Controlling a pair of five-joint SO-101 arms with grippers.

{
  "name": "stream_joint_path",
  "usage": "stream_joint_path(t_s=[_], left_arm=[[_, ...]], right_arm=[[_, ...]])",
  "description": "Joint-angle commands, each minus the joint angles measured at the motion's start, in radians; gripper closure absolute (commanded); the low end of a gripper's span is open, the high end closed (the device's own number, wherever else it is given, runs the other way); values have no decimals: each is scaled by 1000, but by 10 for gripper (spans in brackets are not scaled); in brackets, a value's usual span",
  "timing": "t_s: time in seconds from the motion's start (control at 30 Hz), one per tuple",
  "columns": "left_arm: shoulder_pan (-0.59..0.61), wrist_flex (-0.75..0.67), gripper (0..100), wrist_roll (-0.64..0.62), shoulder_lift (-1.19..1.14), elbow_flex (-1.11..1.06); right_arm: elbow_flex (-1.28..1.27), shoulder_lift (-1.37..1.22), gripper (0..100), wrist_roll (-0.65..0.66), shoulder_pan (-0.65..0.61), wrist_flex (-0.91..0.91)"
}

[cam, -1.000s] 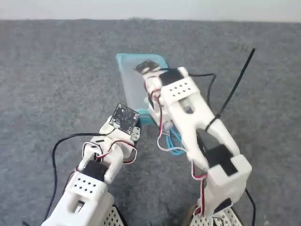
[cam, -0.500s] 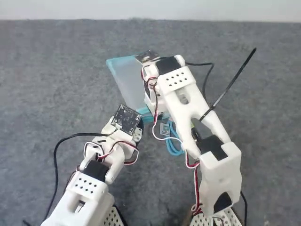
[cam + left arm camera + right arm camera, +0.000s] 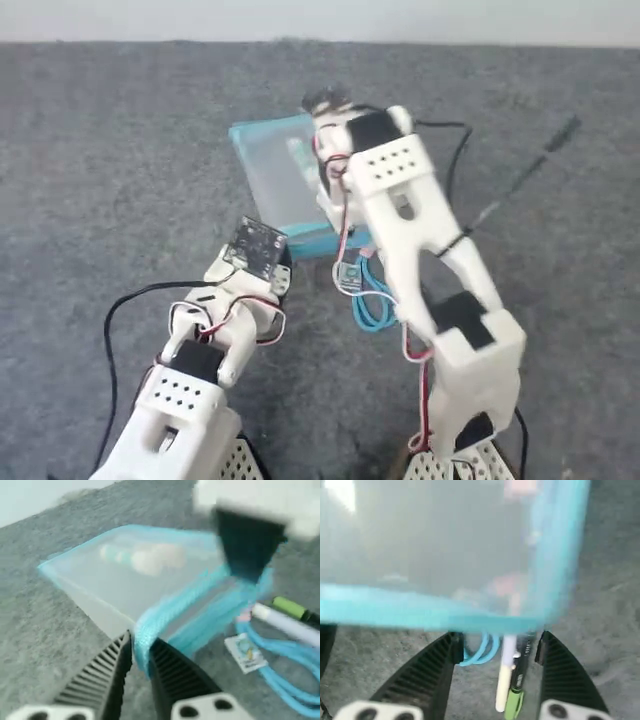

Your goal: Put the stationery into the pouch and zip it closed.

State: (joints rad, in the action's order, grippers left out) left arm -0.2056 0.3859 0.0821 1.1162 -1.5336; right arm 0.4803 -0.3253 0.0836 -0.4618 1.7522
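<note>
Your left gripper (image 3: 139, 652) pinches the near edge of the translucent turquoise-trimmed pouch (image 3: 272, 180) | your right gripper (image 3: 497, 647) gapes wide above it | white pen and green-capped pen (image 3: 506, 677) lie alongside.

Frosted, translucent plastic pouch (image 3: 125, 585) with woven blue cloth edging, on rough, matt grey carpet (image 3: 100, 150).

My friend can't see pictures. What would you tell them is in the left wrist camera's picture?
The left gripper pinches the blue edge of a clear pouch on grey carpet, with pale things showing through its side. Beside it lie a white pen, a green-tipped pen and a blue cord.
</note>
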Motion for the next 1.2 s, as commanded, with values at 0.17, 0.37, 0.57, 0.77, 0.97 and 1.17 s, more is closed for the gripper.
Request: stream_joint_path(t_s=[0.17, 0.37, 0.57, 0.77, 0.97, 1.17], left_arm=[[150, -23, 989, -91, 25, 35], [304, -18, 989, -204, 21, 70], [210, -17, 989, -120, 23, 39], [210, -17, 989, -118, 23, 36], [206, -17, 989, -118, 23, 36], [204, -17, 989, -118, 23, 28]], right_arm=[[-155, 329, 757, 78, 28, 25], [-621, 549, 757, 100, 122, -186], [-1028, 671, 763, 196, 200, -340], [-1226, 685, 869, 287, 300, -483], [-1327, 682, 866, 313, 305, -585], [-1399, 680, 867, 313, 309, -673]])
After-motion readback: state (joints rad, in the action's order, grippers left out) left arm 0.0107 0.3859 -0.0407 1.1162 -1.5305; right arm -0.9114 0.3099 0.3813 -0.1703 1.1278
